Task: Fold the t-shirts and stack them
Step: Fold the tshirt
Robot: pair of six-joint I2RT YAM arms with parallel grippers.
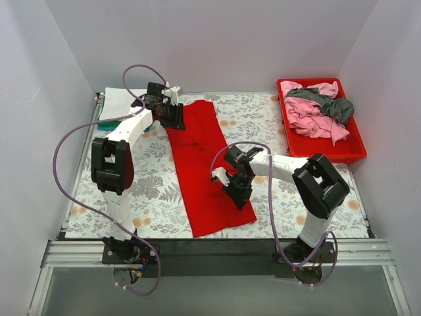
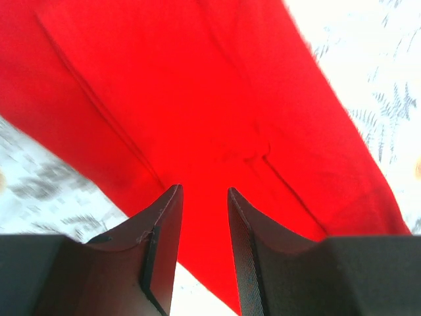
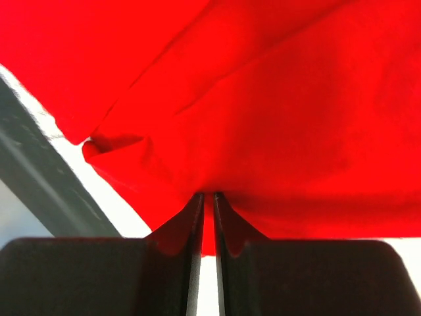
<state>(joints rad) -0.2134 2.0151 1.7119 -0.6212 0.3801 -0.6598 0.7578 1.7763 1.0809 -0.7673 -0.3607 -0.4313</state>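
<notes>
Red t-shirt (image 1: pixel 200 155) lies flat on the flower-print table (image 1: pixel 276 125), folded into a long narrow strip running from far centre down toward the near edge, slightly slanted to the right. Left gripper (image 1: pixel 172 117) sits at the strip's far left corner. In the left wrist view its fingers (image 2: pixel 161 250) are apart, with red cloth (image 2: pixel 217 112) showing in the gap and beyond, nothing pinched. Right gripper (image 1: pixel 238 194) is at the right edge of the strip near its near end. In the right wrist view the fingers (image 3: pixel 177 230) are pressed almost together with nothing clamped between them, and the fabric puckers into a small fold just left of the fingertips. Red plastic tray (image 1: pixel 355 150) is at the far right of the table, well apart from the red t-shirt, and holds a crumpled pink t-shirt (image 1: pixel 309 120) and a dark grey t-shirt (image 1: pixel 334 105) bunched on top of it. White t-shirt (image 1: pixel 118 102) lies at the far left corner behind the left arm, with a strip of green cloth (image 1: pixel 100 123) at its near edge.
</notes>
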